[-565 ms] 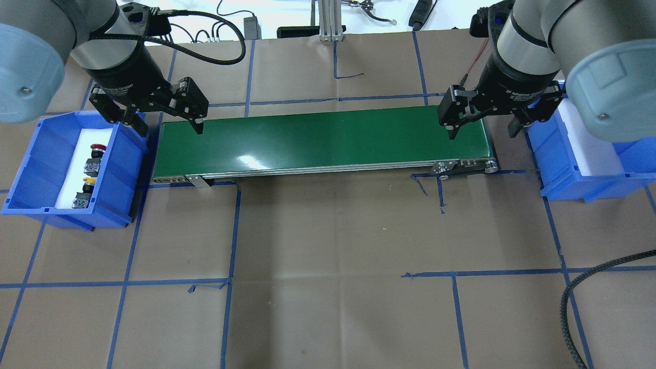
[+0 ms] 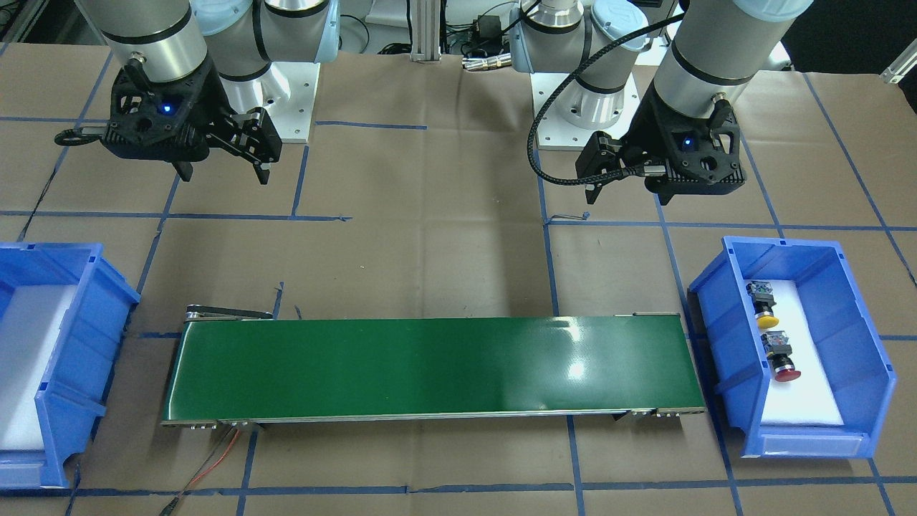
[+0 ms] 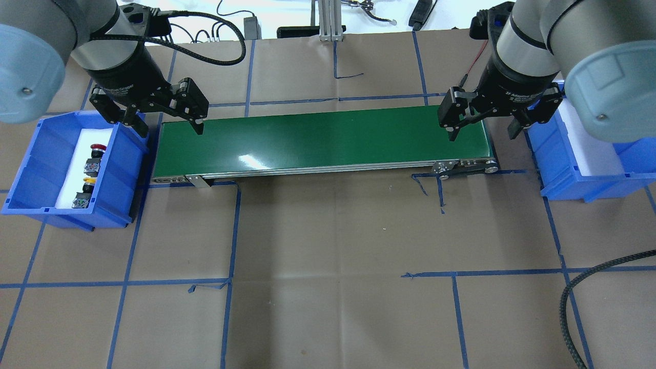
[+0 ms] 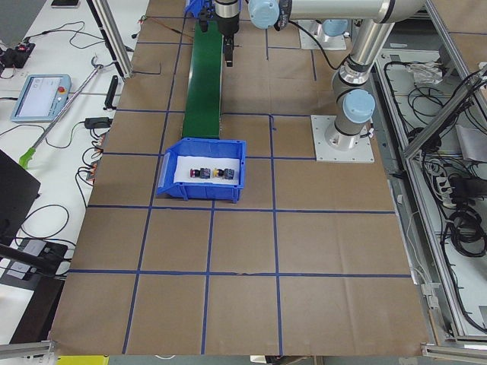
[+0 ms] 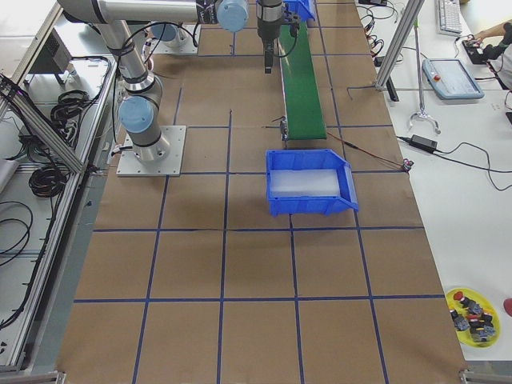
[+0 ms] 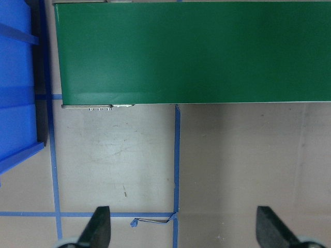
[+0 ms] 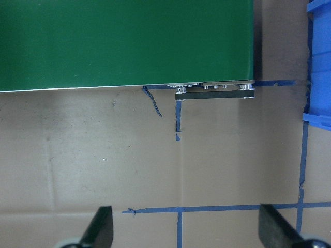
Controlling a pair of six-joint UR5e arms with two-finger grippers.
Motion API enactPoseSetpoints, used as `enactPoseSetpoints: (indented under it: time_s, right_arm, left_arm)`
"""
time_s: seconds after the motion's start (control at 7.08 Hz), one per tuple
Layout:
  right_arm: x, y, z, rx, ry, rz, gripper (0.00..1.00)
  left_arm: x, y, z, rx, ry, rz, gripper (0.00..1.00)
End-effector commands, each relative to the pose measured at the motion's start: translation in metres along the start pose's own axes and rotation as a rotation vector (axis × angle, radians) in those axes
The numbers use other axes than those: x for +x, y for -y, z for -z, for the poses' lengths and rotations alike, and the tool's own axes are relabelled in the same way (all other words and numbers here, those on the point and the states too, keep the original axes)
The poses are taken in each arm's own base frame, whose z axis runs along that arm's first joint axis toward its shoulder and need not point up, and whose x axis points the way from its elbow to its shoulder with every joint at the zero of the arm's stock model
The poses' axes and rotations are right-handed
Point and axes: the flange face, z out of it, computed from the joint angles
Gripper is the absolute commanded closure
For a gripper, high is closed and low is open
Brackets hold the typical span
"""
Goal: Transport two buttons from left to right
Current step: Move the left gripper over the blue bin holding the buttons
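The red button [image 3: 97, 149] and the yellow button [image 3: 89, 181] lie on white foam in the blue left bin [image 3: 31, 169]. They also show in the front view, yellow [image 2: 766, 320] and red [image 2: 786, 374]. My left gripper [image 3: 166, 125] is open and empty, high over the brown paper beside the green conveyor belt [image 3: 323, 138], towards its left end. My right gripper [image 3: 482, 134] is open and empty over the brown paper beside the belt, towards its right end. Both wrist views show open fingers, left [image 6: 184, 227] and right [image 7: 187, 227], above brown paper beside the belt.
The blue right bin [image 3: 579, 179] holds only white foam. Blue tape lines cross the brown paper table. A black braided cable [image 3: 579, 287] loops at the near right. A yellow dish with spare parts [image 5: 472, 316] sits on a side bench.
Both arms have barely shifted. The grippers stay open and the buttons lie where they were.
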Motion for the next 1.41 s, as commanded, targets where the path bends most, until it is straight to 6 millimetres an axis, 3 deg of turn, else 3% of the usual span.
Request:
enactPoseSetpoints:
  time_s: [0.0,0.42,0.56,0.71,0.85,1.13,1.27]
  right_arm:
    - [0.000,0.000,0.000,-0.001,0.000,-0.001,0.00]
    - [0.000,0.001,-0.001,0.001,0.000,-0.001,0.00]
    - [0.000,0.001,-0.001,0.001,0.000,-0.001,0.00]
    - [0.000,0.000,-0.002,-0.002,0.000,0.001,0.00]
    - [0.000,0.000,-0.002,-0.002,-0.002,0.001,0.00]
    - [0.000,0.000,-0.002,-0.004,0.000,0.000,0.00]
    - [0.000,0.000,-0.003,-0.005,0.000,0.000,0.00]
  left_arm:
    - [0.000,0.000,-0.002,-0.004,-0.004,0.000,0.00]
    - [-0.015,0.004,-0.001,0.010,0.000,0.020,0.00]
    - [-0.043,0.009,0.000,0.013,0.002,0.009,0.00]
    - [-0.099,0.015,-0.001,0.009,0.003,-0.002,0.00]
    - [-0.171,0.014,-0.002,0.004,0.000,0.007,0.00]
    - [-0.299,-0.003,-0.022,-0.026,-0.028,-0.025,0.00]
    - [-0.335,-0.010,-0.031,-0.026,-0.034,-0.001,0.00]
